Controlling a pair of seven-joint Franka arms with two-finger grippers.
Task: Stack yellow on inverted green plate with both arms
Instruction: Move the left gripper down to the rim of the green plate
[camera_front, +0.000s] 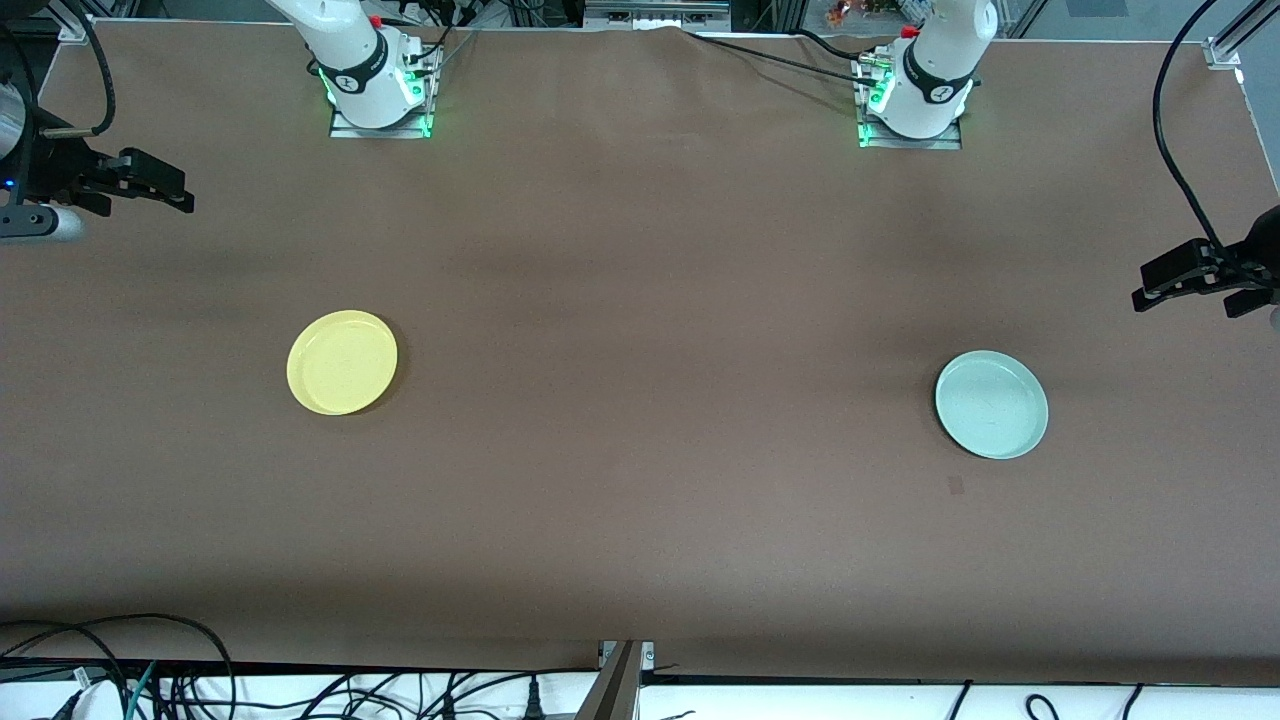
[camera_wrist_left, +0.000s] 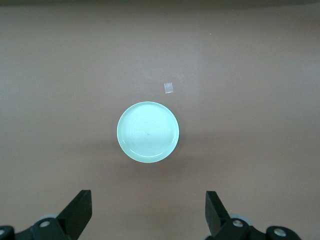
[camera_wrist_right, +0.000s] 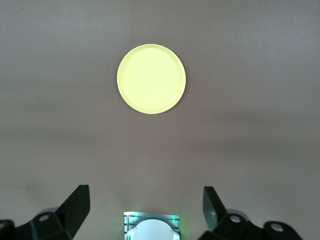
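Nearest the front camera, the small round pale mint-green plastic plate (camera_front: 991, 404) lay rim-up on the brown worktop (camera_front: 640, 500) toward the left arm's end, well apart from the round bright yellow plastic plate (camera_front: 342, 362). Left hand (camera_wrist_left: 149, 212) and right hand (camera_wrist_right: 145, 207) each hung spread wide above its plate. Judging by this, flipping the shallow green plate could let it slip.

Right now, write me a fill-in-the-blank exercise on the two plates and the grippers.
1. The round yellow plastic plate lies toward the ____ arm's end of the brown table.
2. The round mint-green plastic plate lies rim ____.
3. The left gripper has its fingers ____.
4. The right gripper holds ____.

Missing words: right; up; open; nothing
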